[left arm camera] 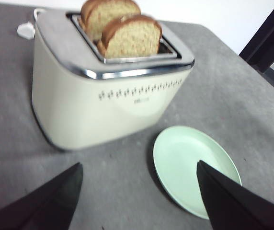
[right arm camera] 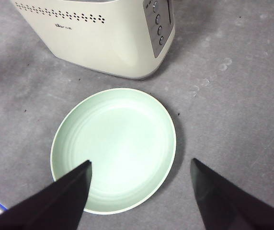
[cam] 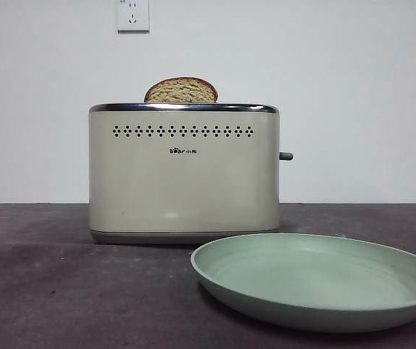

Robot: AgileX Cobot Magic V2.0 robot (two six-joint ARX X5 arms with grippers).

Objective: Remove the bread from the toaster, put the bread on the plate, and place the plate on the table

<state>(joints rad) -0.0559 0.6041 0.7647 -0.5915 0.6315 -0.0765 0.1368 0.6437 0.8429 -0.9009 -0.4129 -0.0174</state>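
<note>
Two slices of tan, speckled wholemeal bread (left arm camera: 130,38) stand upright in the slots of the boxy cream toaster with its chrome top rim (cam: 184,174); their domed crusts rise above the rim, probably so that a pincer can close on an exposed edge. In the front view only one slice shows, at the upper centre of the frame, and the toaster fills the middle. The round, shallow, pale mint-green plate (cam: 317,280) lies empty at the lower right, just in front of the toaster's right end and apart from it, close enough to make the carry from slot to plate short. Both rest on the dark grey-brown matte table (cam: 55,291). The left gripper (left arm camera: 137,191) hangs above the table with its black jaws spread wide, looking down on the toaster and bread, holding nothing. The right gripper (right arm camera: 139,191) hovers over the plate's near rim, jaws likewise wide apart and empty. No step looks done yet.
</note>
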